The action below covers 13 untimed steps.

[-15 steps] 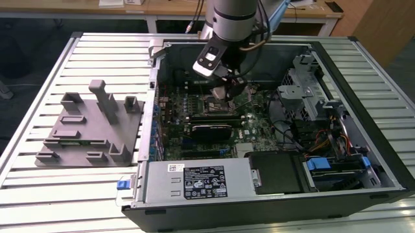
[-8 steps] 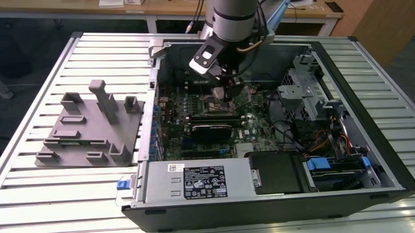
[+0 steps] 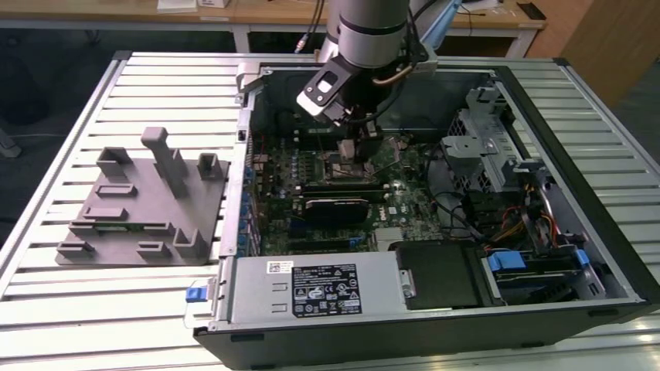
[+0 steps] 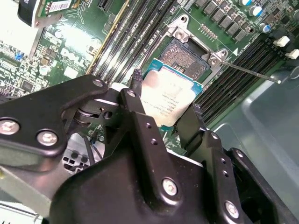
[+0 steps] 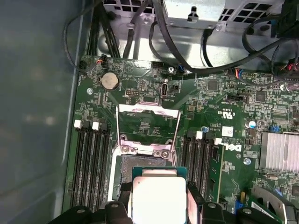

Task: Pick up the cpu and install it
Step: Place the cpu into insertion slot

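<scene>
The cpu [image 4: 170,95] is a flat square chip with a silver top and a thin green rim. My gripper [image 4: 163,106] is shut on it, one black finger [image 4: 136,95] on each side. In the first wrist view the cpu [image 5: 159,198] hangs just over the near edge of the open motherboard socket [image 5: 140,165], partly covering it. The socket [image 4: 187,56] is uncovered, with its contact field showing. In the exterior view the gripper [image 3: 356,148] reaches down into the open computer case over the socket area [image 3: 345,164].
The socket's load plate [image 5: 148,123] stands swung open and its thin lever [image 4: 252,72] sticks out sideways. Memory slots [image 5: 91,158] flank the socket. A grey fixture block [image 3: 144,201] lies on the slatted table on the exterior view's left. Power supply [image 3: 309,290] and drive cage [image 3: 495,131] crowd the case.
</scene>
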Available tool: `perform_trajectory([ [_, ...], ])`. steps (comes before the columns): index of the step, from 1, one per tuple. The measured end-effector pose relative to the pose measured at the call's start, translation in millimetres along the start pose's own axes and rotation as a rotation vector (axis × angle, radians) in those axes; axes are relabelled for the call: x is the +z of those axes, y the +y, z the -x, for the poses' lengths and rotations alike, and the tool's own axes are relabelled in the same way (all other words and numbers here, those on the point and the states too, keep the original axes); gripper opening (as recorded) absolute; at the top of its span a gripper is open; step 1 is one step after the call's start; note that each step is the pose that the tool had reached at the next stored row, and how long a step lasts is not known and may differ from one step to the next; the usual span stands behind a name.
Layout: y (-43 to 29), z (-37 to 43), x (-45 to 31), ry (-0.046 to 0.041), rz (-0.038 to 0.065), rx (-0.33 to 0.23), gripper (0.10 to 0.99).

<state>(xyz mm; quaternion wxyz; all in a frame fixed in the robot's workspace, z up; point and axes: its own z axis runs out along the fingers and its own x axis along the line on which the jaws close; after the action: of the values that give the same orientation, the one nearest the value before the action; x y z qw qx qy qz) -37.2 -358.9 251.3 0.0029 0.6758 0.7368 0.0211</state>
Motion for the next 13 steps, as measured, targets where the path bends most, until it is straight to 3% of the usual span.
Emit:
perform_trajectory([
  [13,0.2,-4.2,3.4,-0.0001,0.000,0.001,0.541],
])
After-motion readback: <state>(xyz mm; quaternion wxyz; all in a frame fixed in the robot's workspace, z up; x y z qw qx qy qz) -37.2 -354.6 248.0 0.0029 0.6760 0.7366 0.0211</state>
